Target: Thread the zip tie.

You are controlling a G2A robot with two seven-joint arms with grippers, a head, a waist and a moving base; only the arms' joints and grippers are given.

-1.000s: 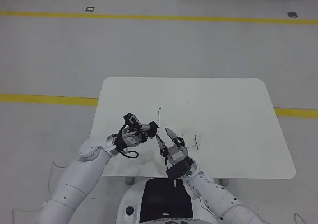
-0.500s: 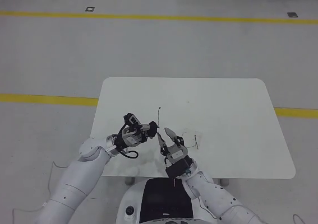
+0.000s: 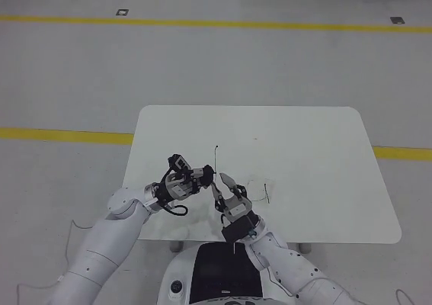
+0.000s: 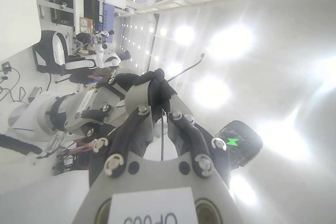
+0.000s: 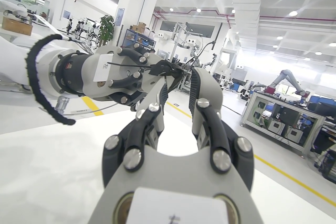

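Observation:
A thin black zip tie [image 3: 215, 156] is held above the white table [image 3: 315, 152], its free end sticking up and away from me. My left gripper [image 3: 202, 179] is shut on it; in the left wrist view the tie [image 4: 183, 71] runs out past the fingertips and a short tail hangs back between the fingers. My right gripper [image 3: 221, 187] is close beside the left one, open. In the right wrist view its open fingertips [image 5: 197, 78] stand on either side of the pinched part of the tie [image 5: 126, 66], just in front of the left gripper [image 5: 157, 70].
A second thin black tie [image 3: 266, 191] lies on the table to the right of the grippers. Both grippers hover near the table's front left edge; the far and right parts of the tabletop are bare. Yellow floor lines run behind the table.
My right gripper has edged a little closer to the left gripper and the tie. The left gripper has kept still with the tie in it.

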